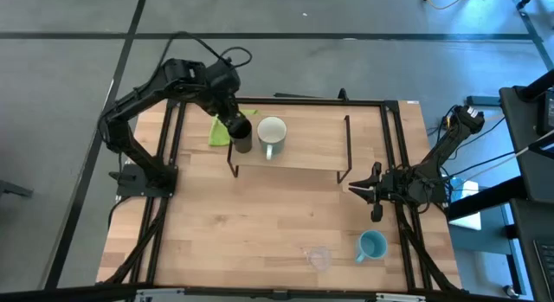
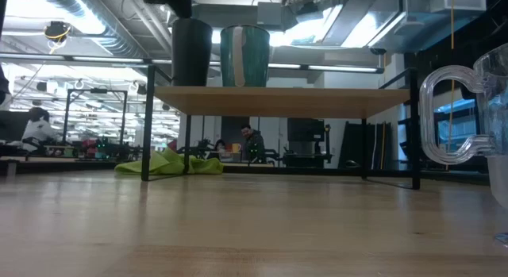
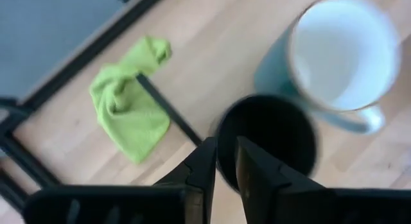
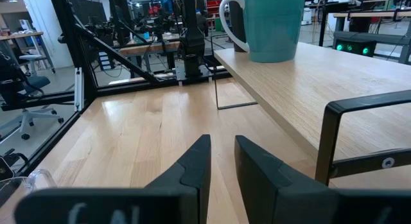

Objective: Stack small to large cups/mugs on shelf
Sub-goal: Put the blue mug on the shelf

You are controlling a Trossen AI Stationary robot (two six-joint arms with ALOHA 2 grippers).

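Note:
The black cup (image 1: 243, 143) stands upright on the shelf (image 1: 303, 155), near its left end, with its base on the board (image 2: 278, 98). My left gripper (image 3: 221, 161) comes down over it and is part open at its rim. The white handled mug (image 1: 272, 133), teal-looking on the outside (image 2: 244, 55), stands on the shelf right beside the black cup (image 2: 190, 53). The light blue mug (image 1: 372, 246) and the clear cup (image 1: 318, 257) stand on the table near its near right corner. My right gripper (image 1: 368, 191) hovers off the shelf's right end, its fingers close together on nothing. My left gripper is part open at the black cup's rim wall (image 3: 221, 137) on the side away from the white mug, one finger (image 3: 250, 166) inside the cup and the other outside. The fingers come from above, pointing down. The cup stays upright with its base on the shelf.
A green cloth (image 1: 221, 129) lies on the table under and behind the shelf's left end (image 2: 171, 163). The shelf's thin black legs (image 1: 347, 151) stand at both ends. The shelf's middle and right part carries nothing. A black frame (image 1: 394, 146) runs along the table's edges.

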